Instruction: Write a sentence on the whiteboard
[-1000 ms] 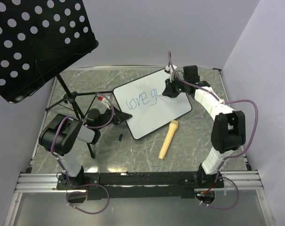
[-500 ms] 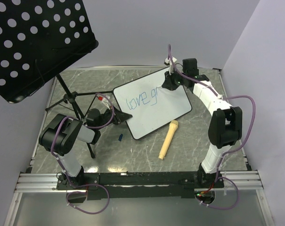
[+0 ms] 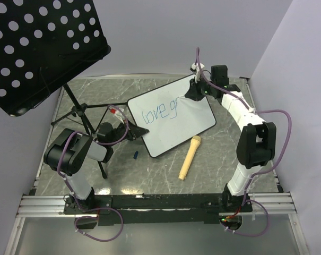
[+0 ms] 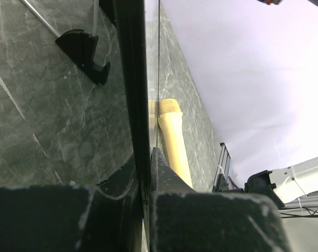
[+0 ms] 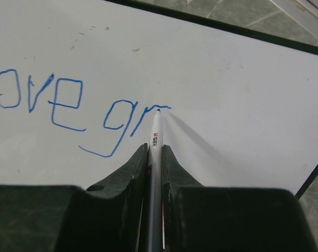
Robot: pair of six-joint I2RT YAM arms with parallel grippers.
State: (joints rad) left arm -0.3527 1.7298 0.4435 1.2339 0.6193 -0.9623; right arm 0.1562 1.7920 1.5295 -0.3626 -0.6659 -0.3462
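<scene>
The whiteboard [image 3: 184, 122] lies at an angle mid-table, with the blue sentence [image 3: 160, 111] reading "love gr". My left gripper [image 3: 135, 133] is shut on the board's near-left rim; in the left wrist view the black rim [image 4: 137, 94] runs between the fingertips [image 4: 146, 155]. My right gripper [image 3: 196, 91] is over the board's far edge, shut on a white marker [image 5: 155, 134]. The marker's tip is lifted just off the whiteboard [image 5: 243, 94] near the end of the "r" of the sentence [image 5: 69, 102].
A black perforated music stand [image 3: 38, 48] on tripod legs [image 3: 85, 122] overhangs the far left. A yellow microphone [image 3: 189, 158] lies in front of the board and also shows as the microphone [image 4: 172, 142] from the left wrist. A small blue cap [image 3: 135, 154] lies by the board's near corner.
My right gripper has moved rightward and farther back along the board with the marker, and an "r" now follows the "g". The left arm and the board have not moved.
</scene>
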